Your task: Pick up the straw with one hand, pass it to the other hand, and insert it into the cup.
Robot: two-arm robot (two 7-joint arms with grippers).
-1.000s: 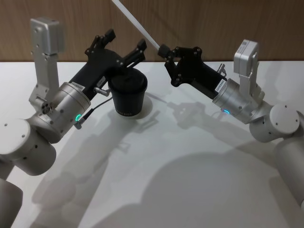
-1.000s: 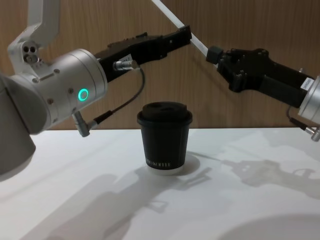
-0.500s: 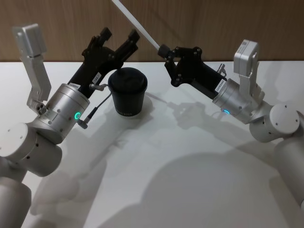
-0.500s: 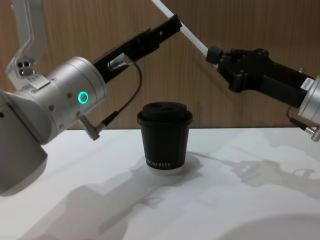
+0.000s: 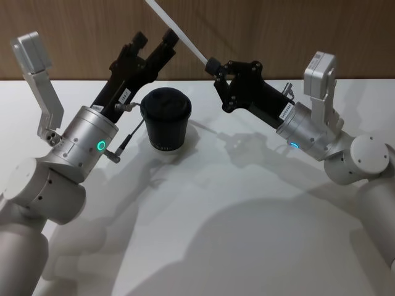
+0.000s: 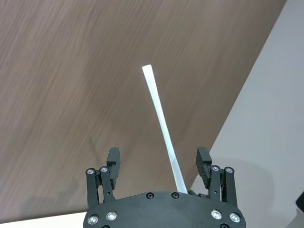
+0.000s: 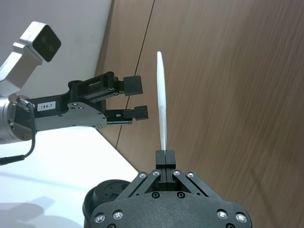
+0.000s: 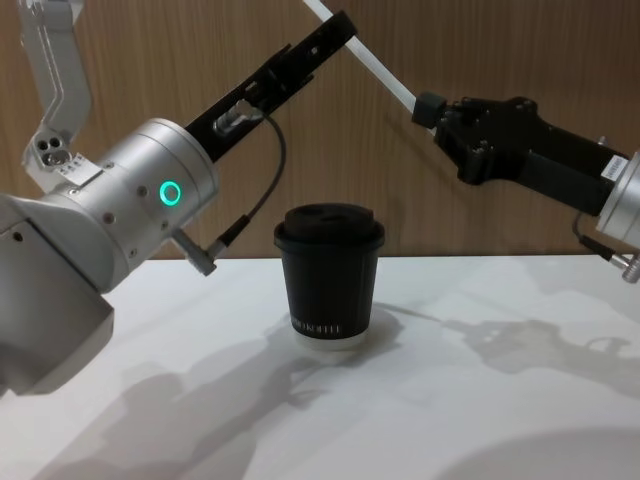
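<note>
The right end effector [image 5: 212,63] pinches the thin white straw [image 5: 188,42], left end effector [image 5: 154,38] open beside it.

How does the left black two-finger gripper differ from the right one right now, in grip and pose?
Grip: the left gripper is open, fingertips just short of the thin white straw; the right gripper is shut on the straw's lower end. Pose: the left gripper slants steeply upward past the black lidded paper cup; the right gripper reaches in from the right, tilted less. Both are black, two-fingered and raised off the table.
</note>
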